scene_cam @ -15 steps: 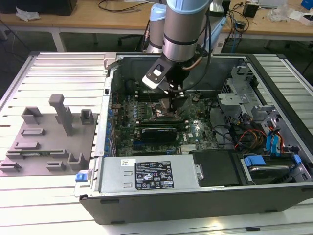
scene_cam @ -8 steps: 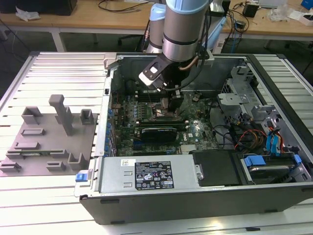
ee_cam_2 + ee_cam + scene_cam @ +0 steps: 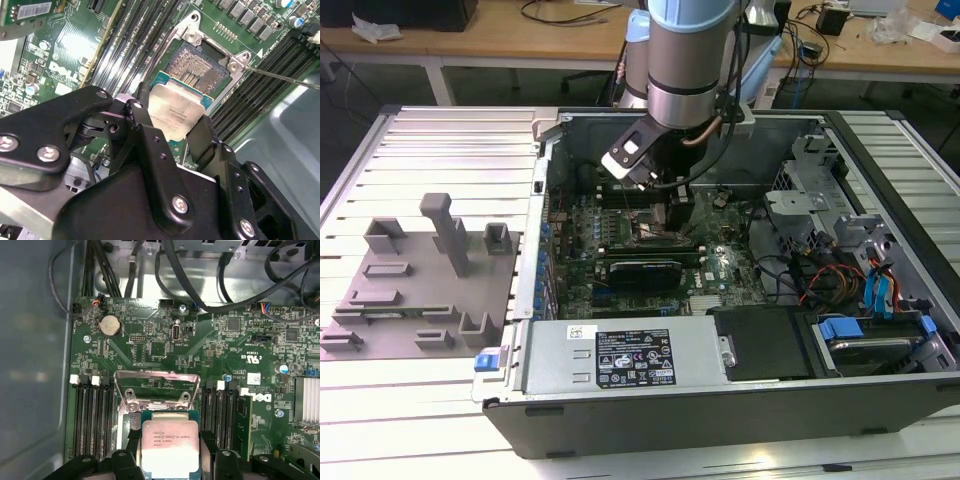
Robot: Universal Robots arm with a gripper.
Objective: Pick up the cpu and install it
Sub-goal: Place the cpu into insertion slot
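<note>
– Where is the chip?
– The small, flat, square cpu [image 3: 175, 112], with its silvery metal top and green rim, is in the black gripper [image 3: 169, 119]. The two fingers [image 3: 136, 114] are drawn in narrow against opposite edges of the cpu and pinch it between them.
– Over what?
– Over the green motherboard [image 3: 165, 340], right at the square socket [image 3: 197, 67], whose field of tiny contacts lies bare. In the second wrist view the cpu overlaps the socket's nearer edge. Whether it touches, I cannot tell.
– And the metal frame?
– The silvery load frame [image 3: 157, 387] stands raised just beyond the cpu in the first wrist view, with black memory slots [image 3: 92, 415] on either side.
– From across the room?
– The grey robot arm [image 3: 690, 60] reaches down into the open black computer case [image 3: 720, 420] at the upper middle of the exterior view. A grey plastic tray [image 3: 420, 285] lies at the exterior view's left, well apart.
</note>
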